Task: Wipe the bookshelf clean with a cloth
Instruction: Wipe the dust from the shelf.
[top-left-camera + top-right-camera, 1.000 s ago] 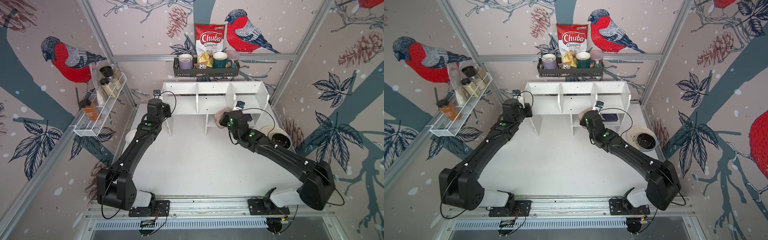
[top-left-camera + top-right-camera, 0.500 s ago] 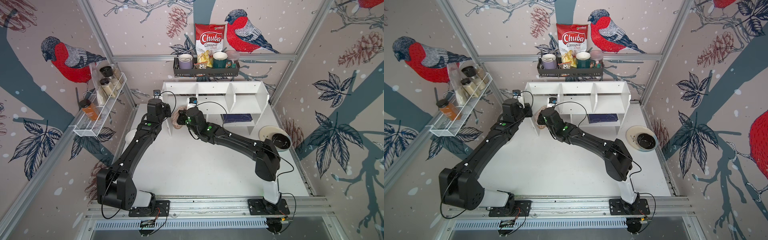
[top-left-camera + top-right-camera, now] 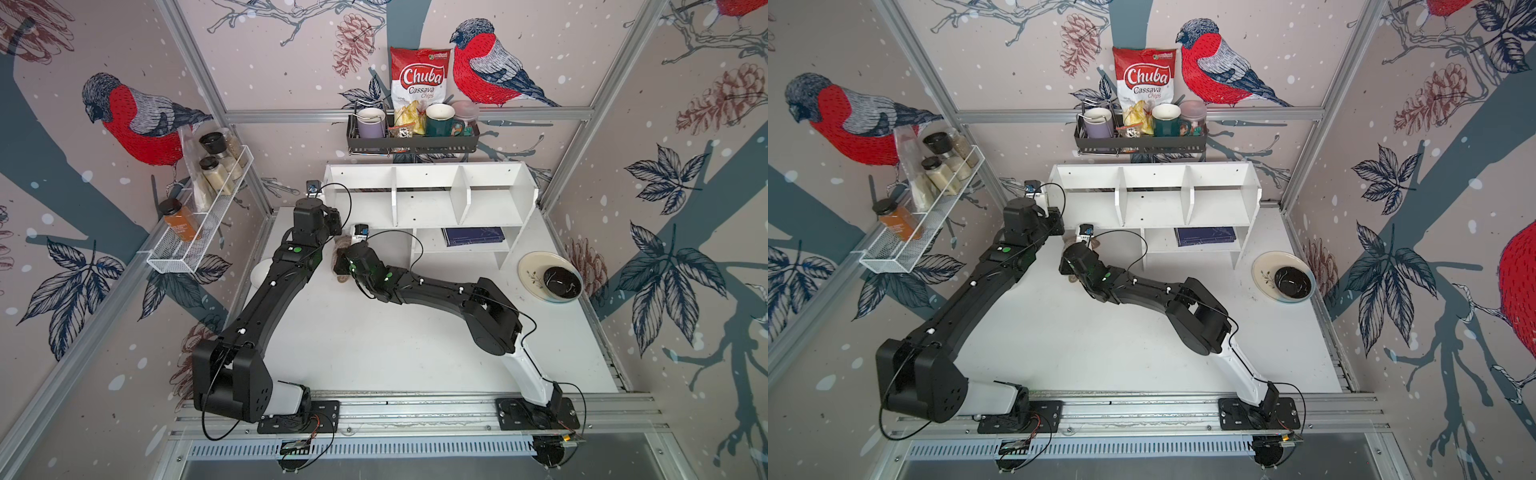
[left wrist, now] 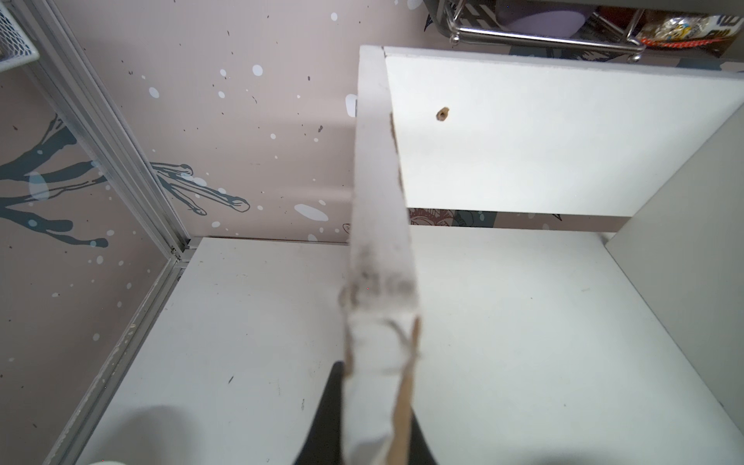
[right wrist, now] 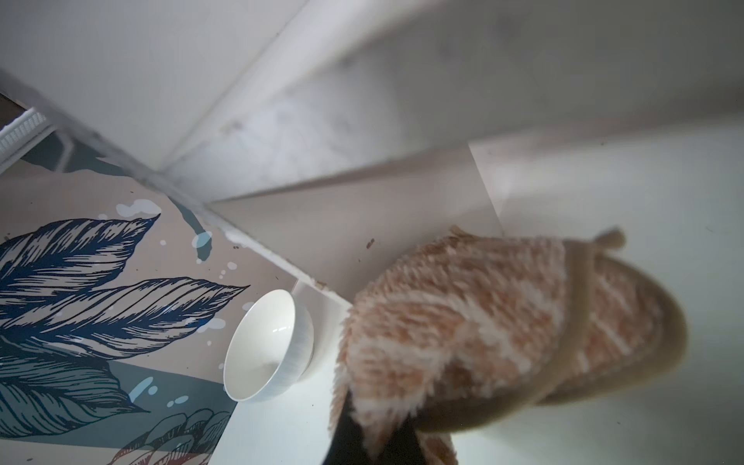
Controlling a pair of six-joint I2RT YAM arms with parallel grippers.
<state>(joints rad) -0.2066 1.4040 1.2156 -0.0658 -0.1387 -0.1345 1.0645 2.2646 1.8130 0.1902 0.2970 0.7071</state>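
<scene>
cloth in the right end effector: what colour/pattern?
Beige-tan cloth with thin pale stripes; the right wrist view shows it best.

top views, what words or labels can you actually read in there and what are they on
"Chuba": red oval on the chips bag, in both top views.
"Cassava Chips": same bag, under the brand.
Green logo at the bag's top corner: too small to read.
Cover lettering on the dark blue book in the bookshelf: too small to read.
Label on the orange jar: blurred.
</scene>
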